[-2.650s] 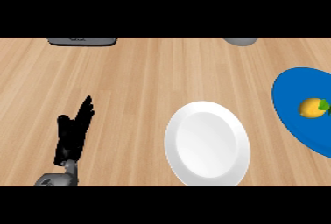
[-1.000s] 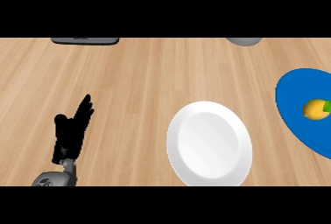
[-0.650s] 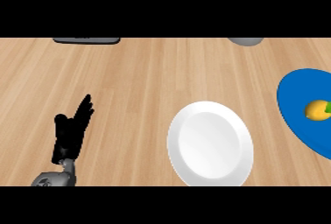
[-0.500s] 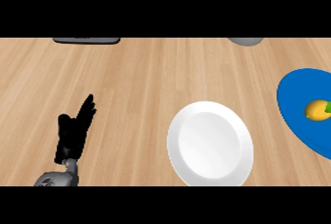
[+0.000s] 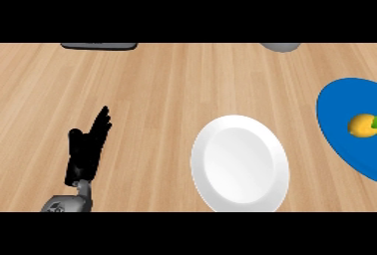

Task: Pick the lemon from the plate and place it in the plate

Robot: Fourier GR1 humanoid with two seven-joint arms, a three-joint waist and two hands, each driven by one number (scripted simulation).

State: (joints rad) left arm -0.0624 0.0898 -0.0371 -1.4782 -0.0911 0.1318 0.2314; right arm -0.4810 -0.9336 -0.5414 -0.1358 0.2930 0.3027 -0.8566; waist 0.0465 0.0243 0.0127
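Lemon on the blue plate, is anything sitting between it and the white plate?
Nothing visible does. The lemon lies on the blue plate at the right edge, and only bare counter separates that from the white plate.

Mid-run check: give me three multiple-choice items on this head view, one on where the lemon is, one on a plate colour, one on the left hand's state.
1. Where is the lemon?
A. on the blue plate
B. on the white plate
C. on the bare counter

2. What colour is the plate nearest the view's centre?
A. red
B. white
C. green

3. What is the left hand doing?
A. curled round the lemon
B. open, holding nothing
C. pressing on the white plate

Key: 1 A, it sits on the blue plate at right. 2 B, the white plate is central. 3 B, straight fingers, far left.
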